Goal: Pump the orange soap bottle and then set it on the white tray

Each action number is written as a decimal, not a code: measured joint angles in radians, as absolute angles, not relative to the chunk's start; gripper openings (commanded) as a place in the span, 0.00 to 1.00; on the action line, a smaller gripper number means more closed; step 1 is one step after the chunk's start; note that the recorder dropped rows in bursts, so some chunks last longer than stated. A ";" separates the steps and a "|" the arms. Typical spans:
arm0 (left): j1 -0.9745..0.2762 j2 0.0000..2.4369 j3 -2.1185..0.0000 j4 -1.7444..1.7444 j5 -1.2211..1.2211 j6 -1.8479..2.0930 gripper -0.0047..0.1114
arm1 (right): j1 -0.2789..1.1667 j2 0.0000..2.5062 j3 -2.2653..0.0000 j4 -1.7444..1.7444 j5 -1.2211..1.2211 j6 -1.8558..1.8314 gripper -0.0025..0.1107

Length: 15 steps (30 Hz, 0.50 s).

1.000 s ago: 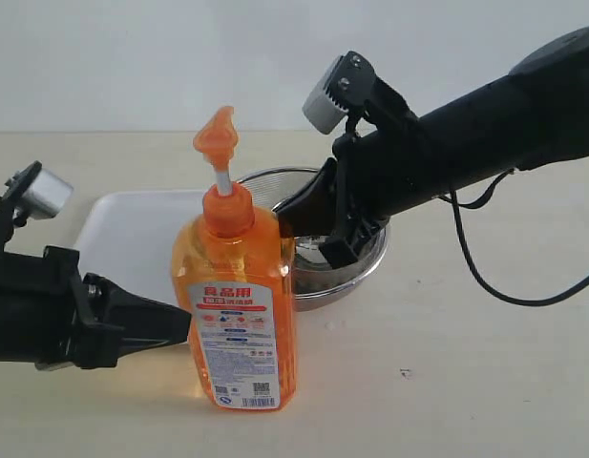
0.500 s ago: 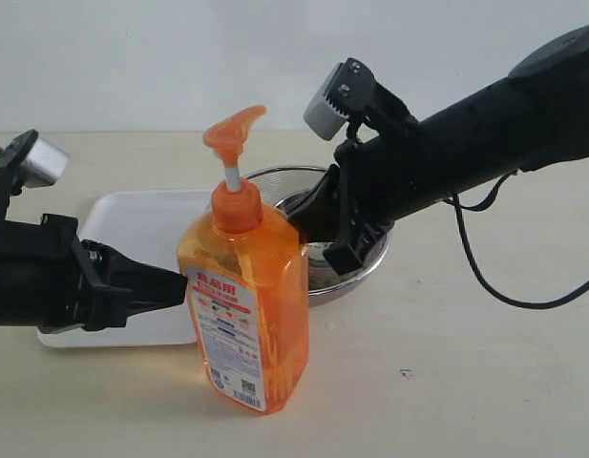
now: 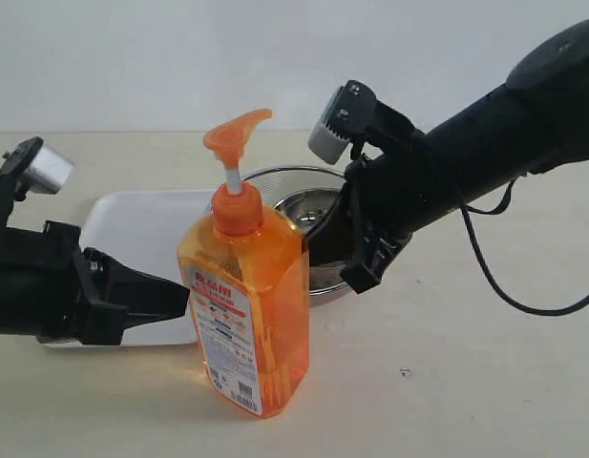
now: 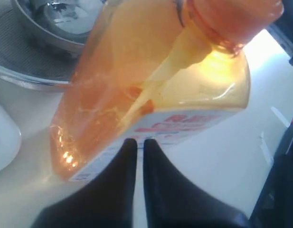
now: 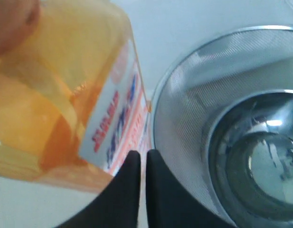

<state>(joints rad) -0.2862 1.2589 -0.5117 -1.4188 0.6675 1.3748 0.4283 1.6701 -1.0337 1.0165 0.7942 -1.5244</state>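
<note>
Shoved askew: the orange soap bottle (image 3: 244,305), gripped by nobody.
The left gripper (image 4: 137,142), fingers together, has pushed it crooked; the right gripper (image 5: 139,156), likewise closed, has pulled back.

Exterior low, frontal; wrists close on bottle (image 3: 246,296)

Matte black left arm (image 3: 36,291), at nine o'clock in the exterior view: a blocky, angular shell. At its eleven o'clock sits a small silver-grey box-shaped camera housing (image 3: 44,172) on a black bracket. Left gripper (image 4: 137,142): two glossy black fingers tapering to blunt tips. Matte black right arm (image 3: 504,124), at two o'clock: a thick, rounded tube. Its silver-grey wrist camera box (image 3: 332,119) has rounded corners and small dark dots, possibly screws, on its face. A thin black cable (image 3: 542,311) loops from beneath this arm toward four o'clock. Right gripper (image 5: 142,156): matching black tapered fingers.
</note>
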 measured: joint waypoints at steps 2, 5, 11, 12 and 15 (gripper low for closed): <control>-0.286 1.259 -0.512 -1.392 0.670 1.362 0.08 | 0.428 1.657 -1.034 0.960 0.782 -1.486 0.02; -0.286 1.259 -0.512 -1.354 0.675 1.333 0.08 | 0.428 1.626 -1.034 0.930 0.754 -1.460 0.02; -0.286 1.259 -0.512 -1.244 0.697 1.268 0.08 | 0.428 1.567 -1.034 0.856 0.711 -1.390 0.02; -0.286 1.257 -0.512 -1.227 0.697 1.261 0.08 | 0.428 1.559 -1.034 0.834 0.711 -1.372 0.02; -0.286 1.229 -0.512 -1.197 0.697 1.247 0.08 | 0.428 1.539 -1.034 0.779 0.713 -1.331 0.02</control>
<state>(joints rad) -0.2862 1.2288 -0.5117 -1.1974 0.6967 1.2468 0.4283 1.5388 -1.0337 0.7791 0.7129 -1.3305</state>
